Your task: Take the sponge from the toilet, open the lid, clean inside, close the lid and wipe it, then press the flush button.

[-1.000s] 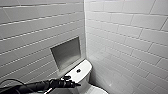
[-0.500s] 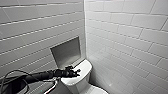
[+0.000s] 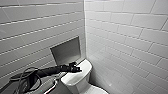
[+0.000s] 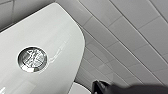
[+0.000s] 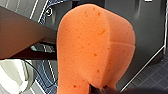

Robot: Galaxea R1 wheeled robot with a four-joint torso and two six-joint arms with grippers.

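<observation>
White tiled walls (image 3: 125, 37) meeting in a corner, grey niche (image 3: 66, 51) set above the toilet (image 3: 81, 76). Left claw (image 3: 75, 68) over the tank top, flush button (image 4: 32, 59) close beneath it, not touched; open or closed, cannot tell. Right claw (image 5: 100, 88) clamped on the sponge (image 5: 95, 47), pinched at one end. Long axis pointing straight out from that claw, block bulged and creased beyond the grip.

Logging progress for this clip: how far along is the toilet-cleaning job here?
Done: the sponge is off the toilet, squeezed in the right claw. In hand: the left claw hovers over the tank, the flush button close in its wrist view, untouched. Left: the press. Whether the inside was cleaned cannot be told.
</observation>
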